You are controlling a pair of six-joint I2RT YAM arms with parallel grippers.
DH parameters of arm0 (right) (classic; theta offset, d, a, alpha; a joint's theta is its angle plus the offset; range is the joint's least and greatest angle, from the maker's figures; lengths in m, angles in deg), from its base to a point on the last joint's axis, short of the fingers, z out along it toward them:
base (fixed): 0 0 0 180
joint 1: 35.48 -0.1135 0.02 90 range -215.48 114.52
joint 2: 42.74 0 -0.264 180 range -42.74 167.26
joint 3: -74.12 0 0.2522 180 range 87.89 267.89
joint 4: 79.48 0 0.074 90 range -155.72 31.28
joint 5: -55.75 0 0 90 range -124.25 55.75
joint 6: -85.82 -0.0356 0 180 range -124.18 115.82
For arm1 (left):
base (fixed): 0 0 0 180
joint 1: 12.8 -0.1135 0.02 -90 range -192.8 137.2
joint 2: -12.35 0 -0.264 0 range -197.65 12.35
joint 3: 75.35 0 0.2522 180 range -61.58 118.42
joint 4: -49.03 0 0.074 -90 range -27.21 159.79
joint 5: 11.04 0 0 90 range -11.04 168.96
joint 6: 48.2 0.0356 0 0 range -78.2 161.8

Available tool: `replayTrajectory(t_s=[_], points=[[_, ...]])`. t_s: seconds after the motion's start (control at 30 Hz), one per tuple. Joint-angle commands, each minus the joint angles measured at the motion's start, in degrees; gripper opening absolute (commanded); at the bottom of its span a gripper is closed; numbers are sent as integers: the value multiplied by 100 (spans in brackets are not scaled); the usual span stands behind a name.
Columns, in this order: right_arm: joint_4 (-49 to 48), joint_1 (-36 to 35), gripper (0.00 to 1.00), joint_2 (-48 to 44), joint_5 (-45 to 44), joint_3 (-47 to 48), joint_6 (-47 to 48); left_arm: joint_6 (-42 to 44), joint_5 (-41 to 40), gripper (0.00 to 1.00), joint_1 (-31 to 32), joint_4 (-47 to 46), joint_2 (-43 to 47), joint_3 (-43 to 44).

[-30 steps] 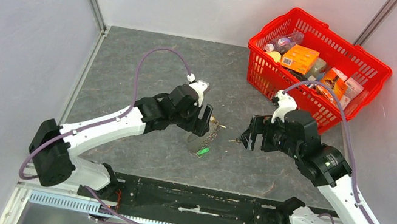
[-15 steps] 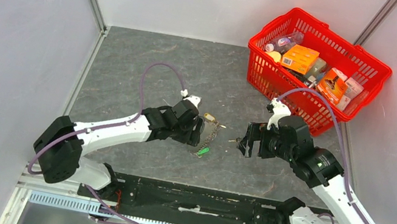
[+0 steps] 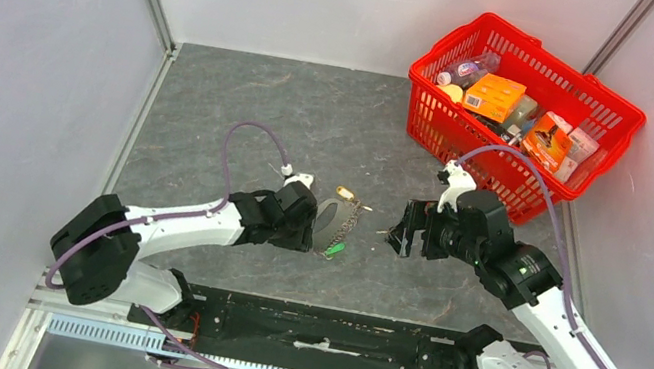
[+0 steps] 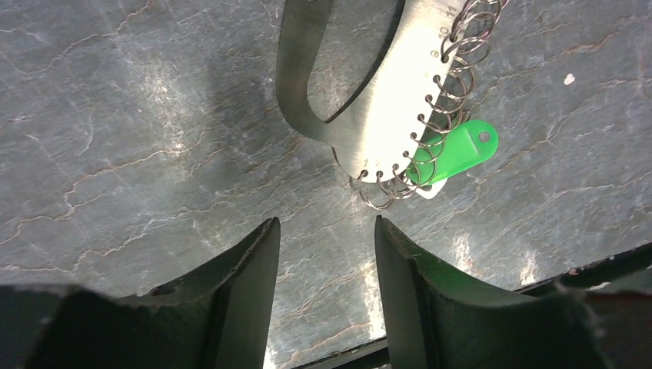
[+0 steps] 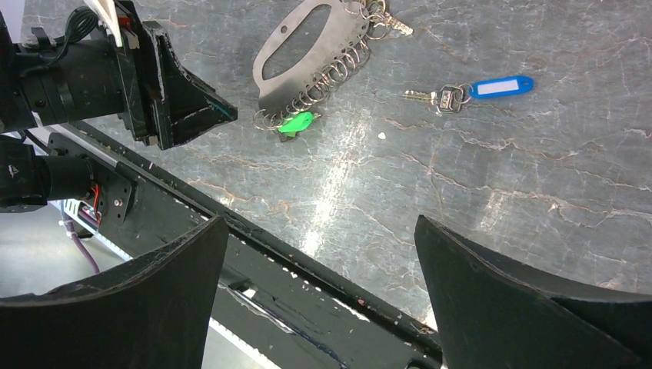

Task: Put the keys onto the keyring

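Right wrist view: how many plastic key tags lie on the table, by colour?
Green tag: 1
Blue tag: 1
Total: 2

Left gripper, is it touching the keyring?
Apart. The left wrist view shows bare table between the left gripper and the keyring, with nothing between its fingers.
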Motion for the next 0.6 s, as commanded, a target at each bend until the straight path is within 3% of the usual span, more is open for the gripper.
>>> replayTrajectory(t_s=[0.0,0.57], points=[[-261,-23,99,-58,102,-89,-91,-535,-6,54,45,-603,101,-122],[-387,-25,99,-244,130,-359,-188,-1934,-62,49,176,-1243,179,-746]])
